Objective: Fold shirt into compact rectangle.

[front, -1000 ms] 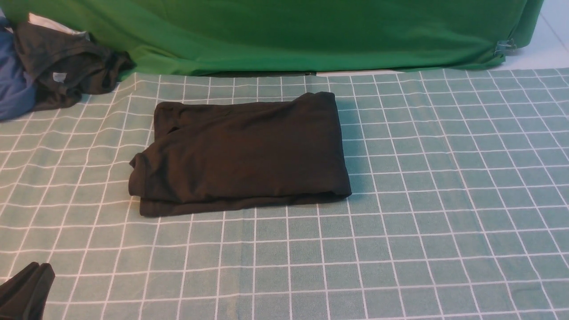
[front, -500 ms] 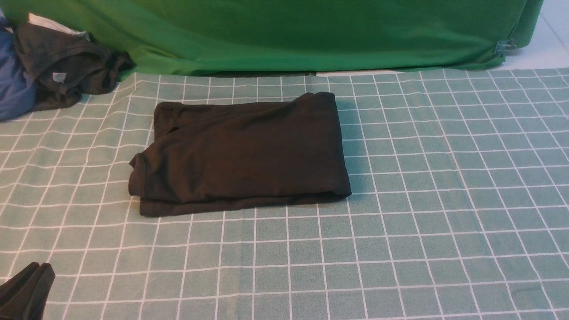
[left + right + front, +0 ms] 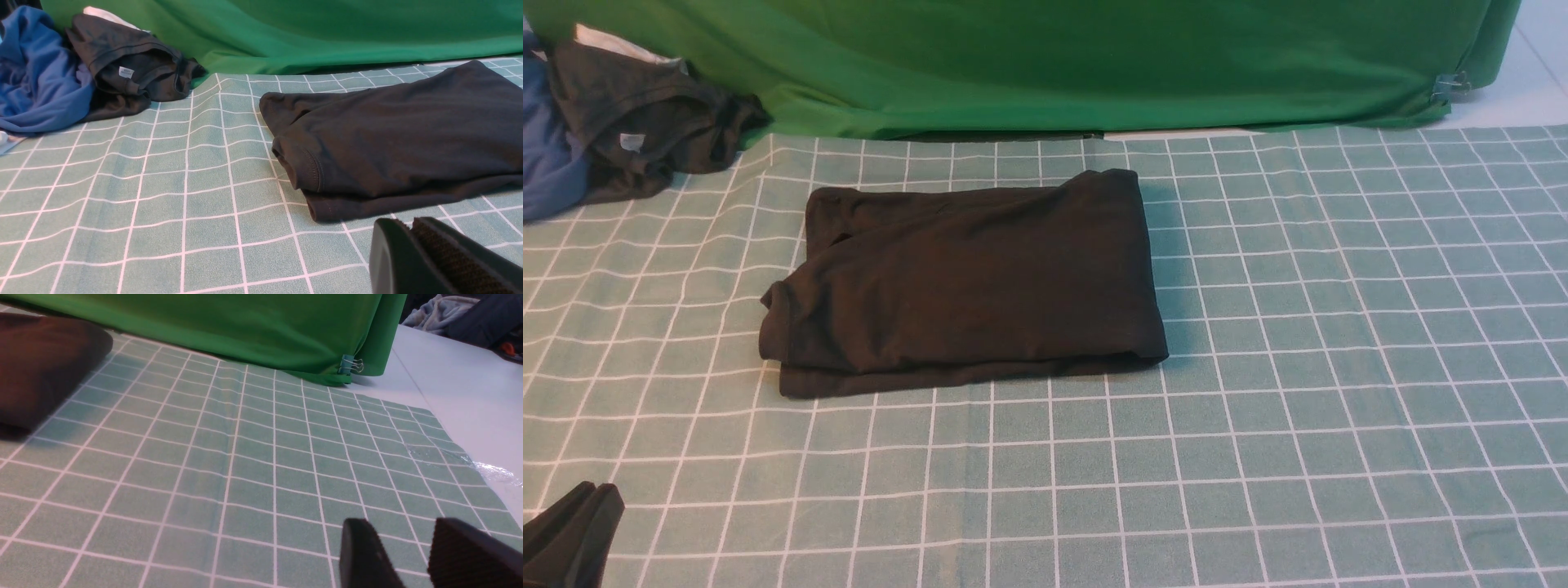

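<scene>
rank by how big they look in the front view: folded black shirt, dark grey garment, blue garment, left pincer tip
1. folded black shirt, by far the largest.
2. dark grey garment.
3. blue garment and left pincer: alike in visible area, and both are cut off by the frame edge, so no ranking between them.

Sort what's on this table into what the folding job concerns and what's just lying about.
Job:
- black shirt, folded into a rectangle on the checked cloth

Lying about:
- dark grey garment with a small white tag
- blue garment beside it
- green backdrop cloth
</scene>
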